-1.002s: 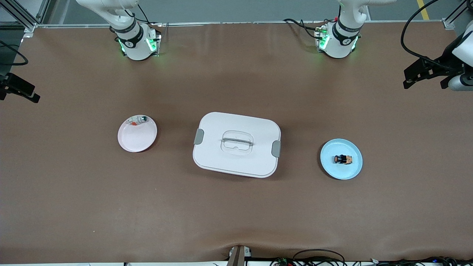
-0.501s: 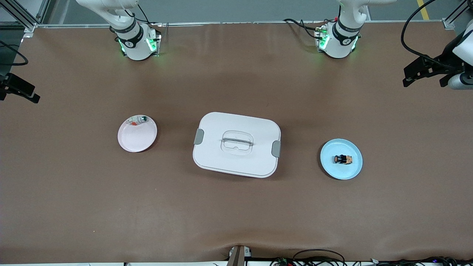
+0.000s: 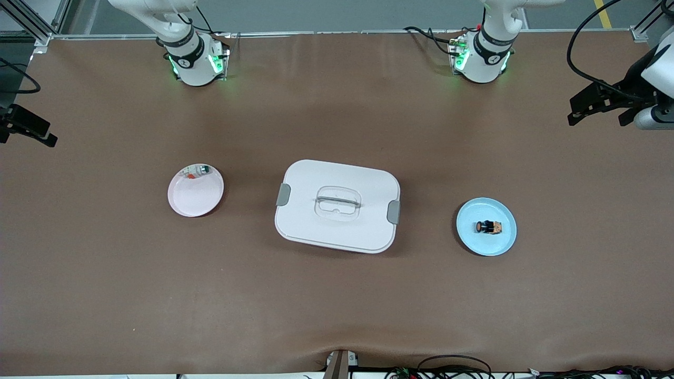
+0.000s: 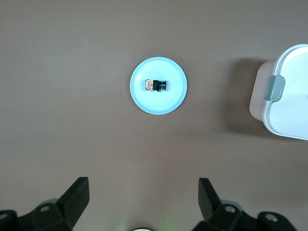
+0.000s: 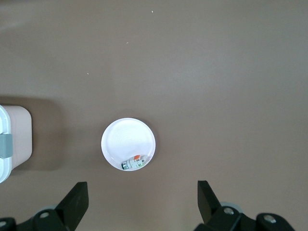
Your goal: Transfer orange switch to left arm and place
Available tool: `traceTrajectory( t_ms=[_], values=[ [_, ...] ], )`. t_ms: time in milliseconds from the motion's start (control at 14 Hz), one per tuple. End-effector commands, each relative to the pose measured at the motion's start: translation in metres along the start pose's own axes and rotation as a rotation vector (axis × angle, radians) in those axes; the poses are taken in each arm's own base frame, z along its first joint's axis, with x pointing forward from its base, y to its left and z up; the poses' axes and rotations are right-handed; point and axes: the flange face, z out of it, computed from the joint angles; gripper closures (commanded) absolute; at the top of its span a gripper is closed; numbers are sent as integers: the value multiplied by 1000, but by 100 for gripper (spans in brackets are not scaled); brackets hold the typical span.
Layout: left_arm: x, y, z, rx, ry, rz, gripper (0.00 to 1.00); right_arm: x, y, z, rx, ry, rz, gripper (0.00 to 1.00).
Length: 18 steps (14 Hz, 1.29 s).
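Brown table (image 3: 337, 305), front view. White lidded box (image 3: 337, 206) sits mid-table w/ grey side latches and a clear recessed lid handle; lid on. Blue plate (image 3: 486, 226) lies toward the left arm's end of the table, at about 3 o'clock from the box and well apart from it. Orange switch (image 3: 488, 227) lies on its side in the middle of that plate, orange face at its 9 o'clock end, tan end at its 3 o'clock end; nothing touches it. Pink plate (image 3: 195, 190) lies toward the right arm's end, at about 9 o'clock from the box, also well apart. On it, near the rim at 12 o'clock, a small green-capped whitish component (image 3: 201, 169) w/ a bit of orange beside it. Left gripper (image 3: 605, 102) is up in the air over the table's edge at the left arm's end, at roughly 1 o'clock from the blue plate; fingers spread wide, holding nothing. Left wrist view looks straight down on the blue plate w/ the switch centred, both fingers (image 4: 77, 195) far apart. Right gripper (image 5: 143, 202) is mostly past the frame edge in front view; right wrist view shows its fingers spread, empty, looking down on the pink plate. Box corner shows at the edge of both wrist views.
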Motion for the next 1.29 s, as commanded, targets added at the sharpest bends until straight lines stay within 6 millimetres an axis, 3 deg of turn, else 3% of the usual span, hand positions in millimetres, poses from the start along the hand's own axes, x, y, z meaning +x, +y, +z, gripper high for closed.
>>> traceTrajectory(
  t_ms=[0, 430, 787, 1217],
  values=[
    [-5, 1, 7, -13, -5, -10, 0, -7, 0, -3, -5, 9, 5, 0],
    [-24, -13, 13, 1, 44, -28, 0, -7, 0, -3, -4, 10, 5, 0],
    [-20, -27, 8, -1, 54, 12, 0, -7, 0, -4, -4, 12, 5, 0],
    [-21, -24, 9, 1, 46, 14, 0, -6, 0, -4, -6, 21, 4, 0]
  ],
)
